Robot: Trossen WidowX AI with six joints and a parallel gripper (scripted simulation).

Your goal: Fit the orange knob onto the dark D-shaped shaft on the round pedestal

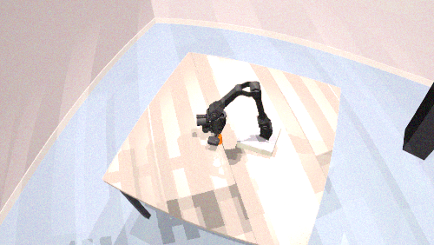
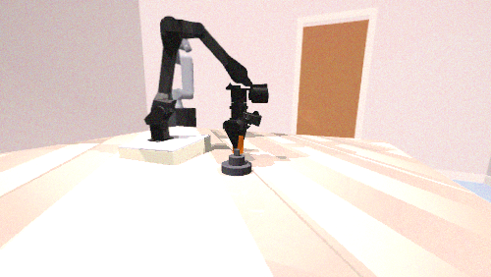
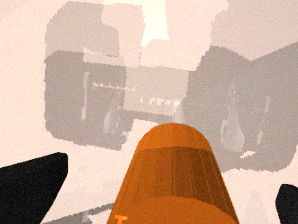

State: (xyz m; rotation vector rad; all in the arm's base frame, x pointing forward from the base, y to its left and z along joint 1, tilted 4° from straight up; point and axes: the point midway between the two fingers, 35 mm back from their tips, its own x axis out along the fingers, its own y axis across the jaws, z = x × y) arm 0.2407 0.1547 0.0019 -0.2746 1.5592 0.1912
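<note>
The orange knob stands upright, just behind the pedestal as seen from the exterior view. In the wrist view its near end is cut off by the lower edge. My gripper points down and is open, one black finger on each side of the knob with a gap at both sides. In the exterior view a finger partly covers the knob. The dark round pedestal carries the short dark shaft, which is bare. The shaft's flat side cannot be made out. I cannot make out the pedestal in the top view.
The arm's base stands on a pale raised block, to the left of the pedestal in the exterior view. The arm arches over from it. The wooden table has light and shadow patches. A brown door is in the far wall.
</note>
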